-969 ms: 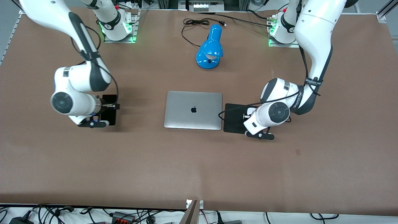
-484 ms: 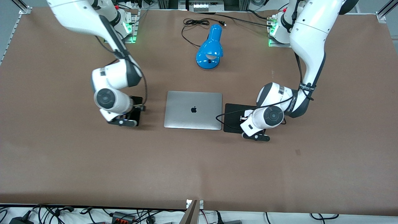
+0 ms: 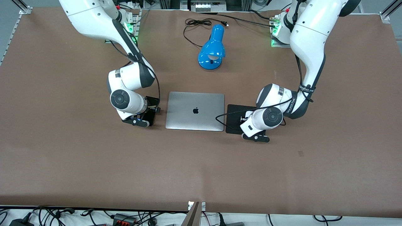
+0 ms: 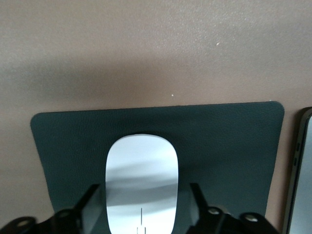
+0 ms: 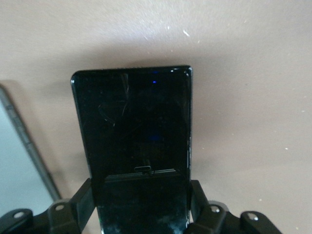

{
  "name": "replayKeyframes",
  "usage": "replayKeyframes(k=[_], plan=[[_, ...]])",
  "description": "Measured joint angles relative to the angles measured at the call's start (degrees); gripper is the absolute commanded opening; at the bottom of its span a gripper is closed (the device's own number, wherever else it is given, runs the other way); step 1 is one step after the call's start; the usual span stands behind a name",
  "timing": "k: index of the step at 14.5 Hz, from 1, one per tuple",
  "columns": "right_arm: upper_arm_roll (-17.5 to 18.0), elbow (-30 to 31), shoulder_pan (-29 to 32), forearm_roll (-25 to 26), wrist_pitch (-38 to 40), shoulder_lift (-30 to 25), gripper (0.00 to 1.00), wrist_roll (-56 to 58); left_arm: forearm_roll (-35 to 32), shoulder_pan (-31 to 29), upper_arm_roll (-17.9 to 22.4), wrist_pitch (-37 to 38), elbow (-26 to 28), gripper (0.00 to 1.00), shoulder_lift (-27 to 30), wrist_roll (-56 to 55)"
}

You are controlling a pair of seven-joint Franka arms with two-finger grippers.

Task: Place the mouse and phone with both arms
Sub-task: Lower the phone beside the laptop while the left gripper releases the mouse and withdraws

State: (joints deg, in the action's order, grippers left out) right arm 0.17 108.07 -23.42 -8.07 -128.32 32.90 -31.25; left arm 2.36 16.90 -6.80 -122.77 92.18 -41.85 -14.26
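The white mouse (image 4: 141, 180) lies on the black mouse pad (image 4: 219, 141), which sits beside the laptop toward the left arm's end (image 3: 234, 116). My left gripper (image 4: 145, 190) straddles the mouse, open, with a strip of pad showing between each finger and the mouse. In the front view my left gripper (image 3: 251, 122) is low over the pad and hides most of the mouse. My right gripper (image 5: 140, 187) is shut on the black phone (image 5: 131, 122). It holds the phone (image 3: 153, 116) low over the table, just beside the laptop toward the right arm's end.
The closed silver laptop (image 3: 194, 110) lies mid-table; its edge shows in both wrist views (image 4: 300, 185) (image 5: 19, 170). A blue desk lamp (image 3: 212, 50) with a black cord (image 3: 196, 23) lies farther from the front camera, between the arm bases.
My right arm has carried the phone from the right arm's end of the table to just beside the laptop. My left arm has shifted slightly toward the laptop over the mouse pad.
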Motion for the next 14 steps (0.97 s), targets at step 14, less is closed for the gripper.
replayKeyframes(k=[14], plan=[[0.0, -0.3, -2.3, -0.1, -1.8, 1.9, 0.43, -0.2, -0.4, -17.8, 2.5, 43.9, -23.0, 1.00, 14.3, 0.5]])
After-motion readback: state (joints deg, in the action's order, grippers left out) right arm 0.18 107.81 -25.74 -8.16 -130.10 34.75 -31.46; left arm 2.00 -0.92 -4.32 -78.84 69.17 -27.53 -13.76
